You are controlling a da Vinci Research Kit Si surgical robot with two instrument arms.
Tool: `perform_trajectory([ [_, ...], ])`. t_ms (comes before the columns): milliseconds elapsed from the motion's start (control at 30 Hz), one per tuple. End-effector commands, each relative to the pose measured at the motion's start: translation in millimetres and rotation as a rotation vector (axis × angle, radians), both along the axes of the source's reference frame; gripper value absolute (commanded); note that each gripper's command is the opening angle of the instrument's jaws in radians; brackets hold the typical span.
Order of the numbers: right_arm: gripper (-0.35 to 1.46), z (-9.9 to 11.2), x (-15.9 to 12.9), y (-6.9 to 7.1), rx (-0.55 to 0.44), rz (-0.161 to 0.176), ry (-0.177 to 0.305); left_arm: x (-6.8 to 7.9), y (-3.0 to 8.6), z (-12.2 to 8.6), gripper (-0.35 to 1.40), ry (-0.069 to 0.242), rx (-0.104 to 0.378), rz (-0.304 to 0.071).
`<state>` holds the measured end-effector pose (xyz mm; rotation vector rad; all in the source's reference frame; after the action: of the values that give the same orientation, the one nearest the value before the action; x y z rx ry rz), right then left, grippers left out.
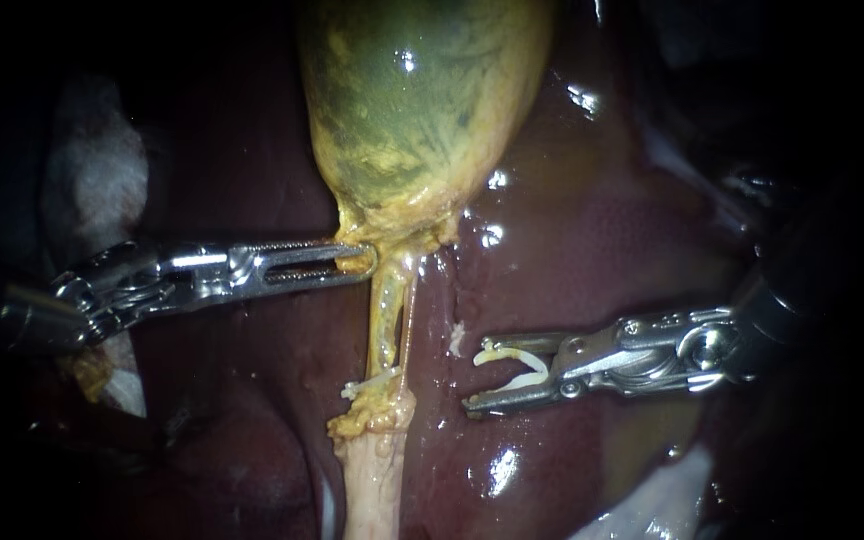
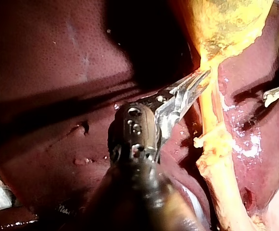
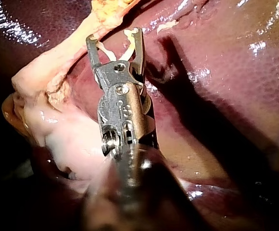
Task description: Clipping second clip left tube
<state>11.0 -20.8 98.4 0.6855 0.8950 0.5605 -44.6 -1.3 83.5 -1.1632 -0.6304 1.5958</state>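
**Loaded clip held off the left tube, neck gripped**

- Your left instrument [image 1: 367, 262] reaches in across the liver [image 1: 602, 230] and is clamped on the yellow tissue at the neck of the gallbladder [image 1: 422, 100]. Both slotted jaws are closed on that tissue from two sides
- The left wrist view shows the same hold. The left instrument [image 2: 203, 76] has its jaw tips bitten into the narrow neck just under the gallbladder [image 2: 231, 24]
- Two tubes run down from the neck, side by side. The left tube [image 1: 384, 325] is the thicker, yellow one; the thinner tube [image 1: 410, 320] lies just beside it with a dark slit between them
- A seated clip [image 1: 372, 382] lies across the lower end of the left tube, just above the lumpy yellow fat where the tubes join a pale stalk [image 1: 372, 480]
- Your right instrument [image 1: 474, 378] lies over the liver near the tubes but clear of them. Its jaws stand spread, and a white loaded clip [image 1: 522, 368] sits between them, one leg along each jaw
- In the right wrist view, the right instrument [image 3: 114, 36] points toward the pale stalk. The loaded clip [image 3: 128, 50] is open in its jaws and nothing lies inside the clip
- White gauze [image 1: 92, 170] lies beyond the liver's left edge
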Motion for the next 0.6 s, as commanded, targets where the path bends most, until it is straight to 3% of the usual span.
perform_trajectory([
  [33,0.59,0.1,0.0,0.0,0.0,0.0,0.0,0.0,0.0,0.0,-0.35,0.0,0.0,0.0],
  [600,0.6,0.3,0.4,0.1,-0.001,0.003,-0.002,0.8,0.0,-1.1,-0.35,0.0,0.004,0.0],
])
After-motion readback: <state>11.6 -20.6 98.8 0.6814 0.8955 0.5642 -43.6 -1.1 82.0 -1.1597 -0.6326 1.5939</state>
